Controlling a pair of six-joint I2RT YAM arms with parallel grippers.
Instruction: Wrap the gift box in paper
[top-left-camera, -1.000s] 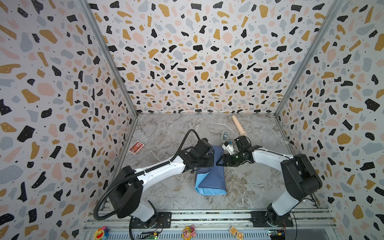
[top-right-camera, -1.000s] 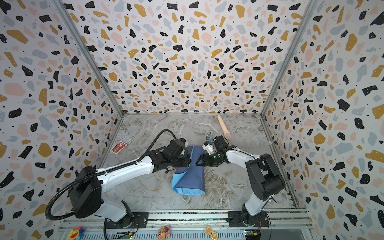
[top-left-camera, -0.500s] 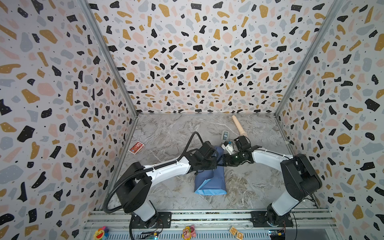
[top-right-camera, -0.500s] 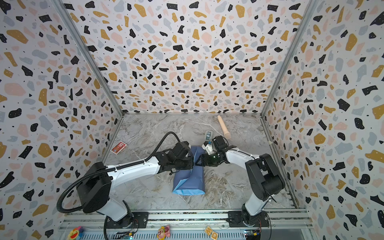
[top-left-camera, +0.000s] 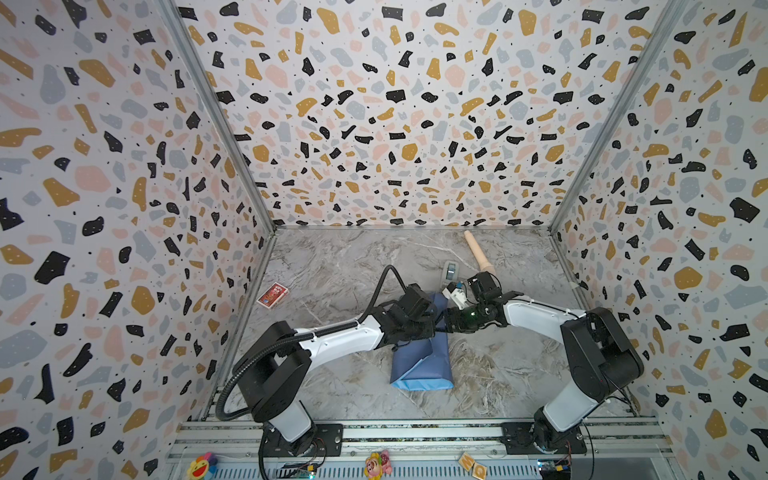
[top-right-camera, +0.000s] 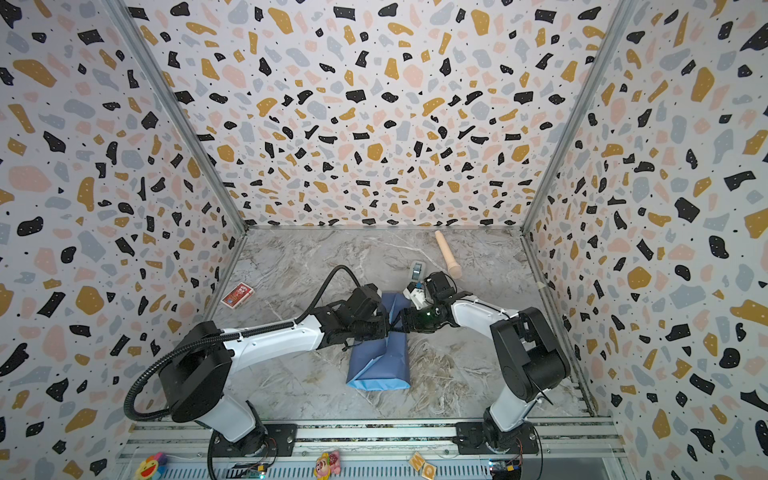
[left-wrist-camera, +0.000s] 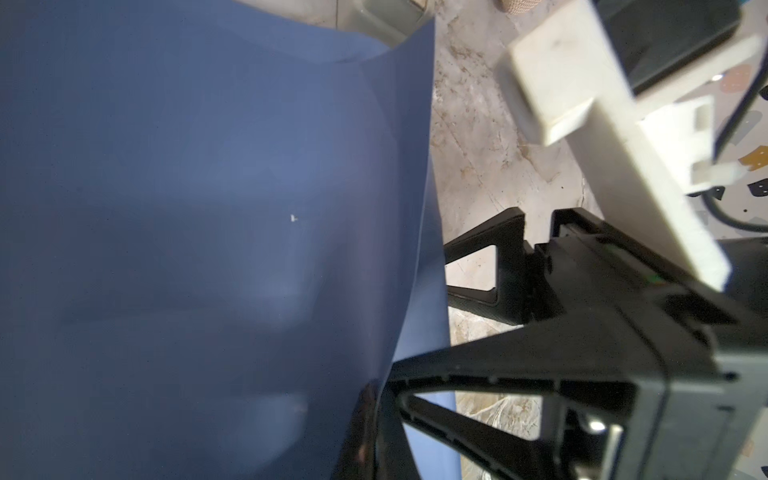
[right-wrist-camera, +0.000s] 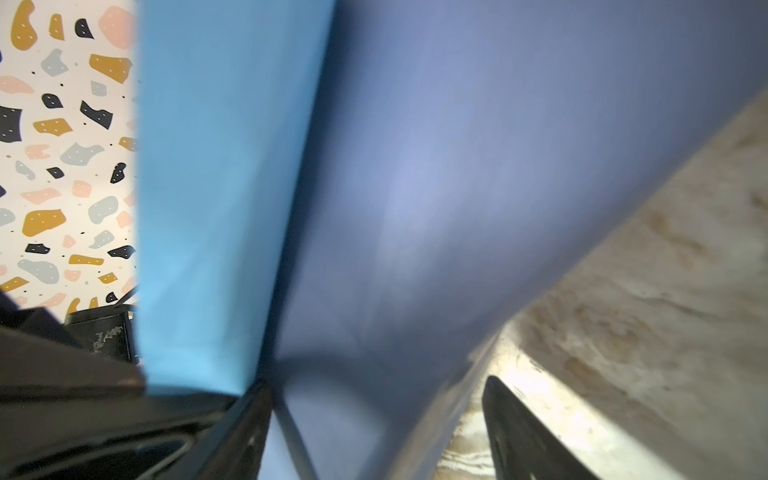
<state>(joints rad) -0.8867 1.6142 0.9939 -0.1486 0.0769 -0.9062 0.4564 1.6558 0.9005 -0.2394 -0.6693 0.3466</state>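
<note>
The blue paper (top-left-camera: 424, 365) lies folded into a long bundle on the marble floor, dull side up, with its light face showing at the near end. The gift box is hidden under it. My left gripper (top-left-camera: 432, 328) sits over the far half of the bundle, shut on the paper edge (left-wrist-camera: 415, 249). That sheet fills the left wrist view. My right gripper (top-left-camera: 448, 322) faces it from the right and almost touches it. It is open, and its fingers (right-wrist-camera: 511, 419) straddle the paper's side (right-wrist-camera: 415, 187).
A red card pack (top-left-camera: 272, 295) lies near the left wall. A grey tape dispenser (top-left-camera: 449, 270) and a wooden stick (top-left-camera: 477, 253) lie behind the right gripper. Patterned walls close in three sides, and a metal rail (top-left-camera: 415, 432) runs along the front.
My left gripper has come down a little over the paper bundle. The right arm has stayed put.
</note>
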